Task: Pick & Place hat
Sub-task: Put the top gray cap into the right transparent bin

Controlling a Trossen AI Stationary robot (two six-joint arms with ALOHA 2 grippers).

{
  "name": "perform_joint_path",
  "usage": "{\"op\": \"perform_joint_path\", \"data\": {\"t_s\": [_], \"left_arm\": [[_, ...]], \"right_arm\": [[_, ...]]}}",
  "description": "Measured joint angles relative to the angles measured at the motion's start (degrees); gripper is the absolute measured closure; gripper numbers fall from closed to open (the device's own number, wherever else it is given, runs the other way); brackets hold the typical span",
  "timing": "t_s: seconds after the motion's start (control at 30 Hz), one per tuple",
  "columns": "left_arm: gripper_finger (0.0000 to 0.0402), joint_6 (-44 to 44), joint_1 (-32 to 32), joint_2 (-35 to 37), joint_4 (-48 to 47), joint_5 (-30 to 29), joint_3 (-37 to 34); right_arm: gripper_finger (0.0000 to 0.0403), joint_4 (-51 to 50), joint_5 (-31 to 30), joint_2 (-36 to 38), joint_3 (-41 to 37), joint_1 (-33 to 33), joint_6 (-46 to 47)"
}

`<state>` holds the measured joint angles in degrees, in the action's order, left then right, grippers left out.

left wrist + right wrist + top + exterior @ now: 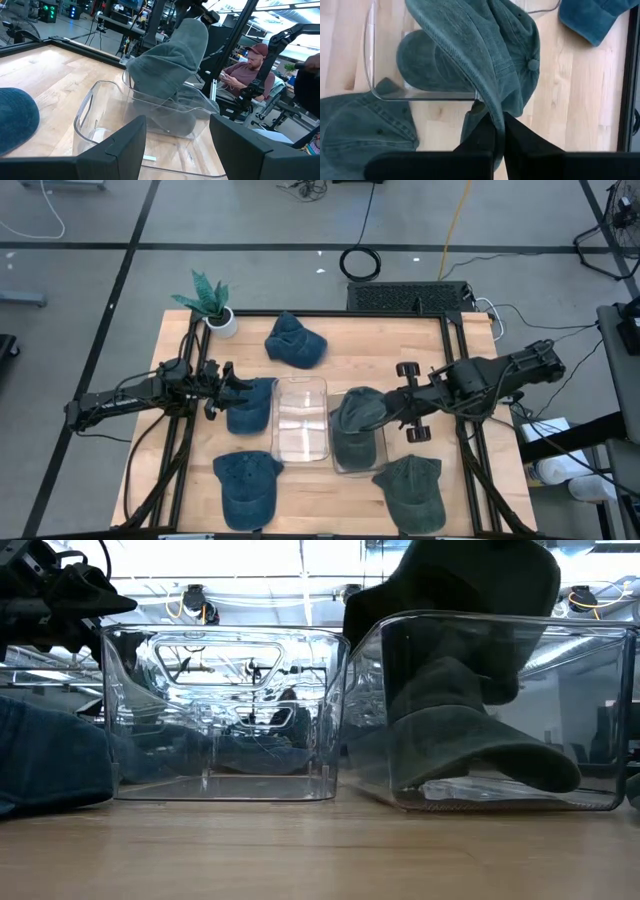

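My right gripper (pixel 497 131) is pinched tight on the dark green denim cap (pixel 355 415), holding a fold of its cloth right at the edge, and the cap hangs above the right-hand clear plastic bin (pixel 372 465), which already holds another green cap. From table height I can see that other cap lying on the bin floor while the held one hangs above it. It's soft stuff, this cap: light, floppy, no shape of its own except the stiffer brim, so it drapes and folds wherever I carry it. My guess is it will snag on the rim sooner than slide in cleanly. The brim or a thick seam is the place to hold; thin cloth just bunches.

My left gripper (pixel 228 385) waits with its fingers partly open, empty, hovering over a blue denim cap (pixel 250 408) lying on the wooden table (pixel 180 470) just beside the empty left-hand clear bin (pixel 300 420). That one looks equally limp. Another green cap (pixel 412 492) lies near the table's front edge, well clear of my grip. A person sits beyond the table in my left wrist view.
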<state>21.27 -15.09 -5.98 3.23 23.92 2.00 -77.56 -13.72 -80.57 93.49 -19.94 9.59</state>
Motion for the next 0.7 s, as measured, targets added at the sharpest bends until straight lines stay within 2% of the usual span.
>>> {"op": "perform_joint_path", "data": {"t_s": [0.33,0.43,0.7], "left_arm": [[0.0174,-0.01,0.02,-0.01,-0.01,0.0,0.0],[0.0174,-0.01,0.01,-0.02,-0.01,0.0,0.0],[0.0174,0.0,0.01,-0.01,0.0,0.0,0.01]], "right_arm": [[0.0395,9.05,0.58,2.92,0.0,-0.08,-0.92],[0.0399,8.74,3.12,2.81,0.0,-0.09,-1.33],[0.04,7.45,3.38,1.24,-3.22,-0.07,-1.11]]}}
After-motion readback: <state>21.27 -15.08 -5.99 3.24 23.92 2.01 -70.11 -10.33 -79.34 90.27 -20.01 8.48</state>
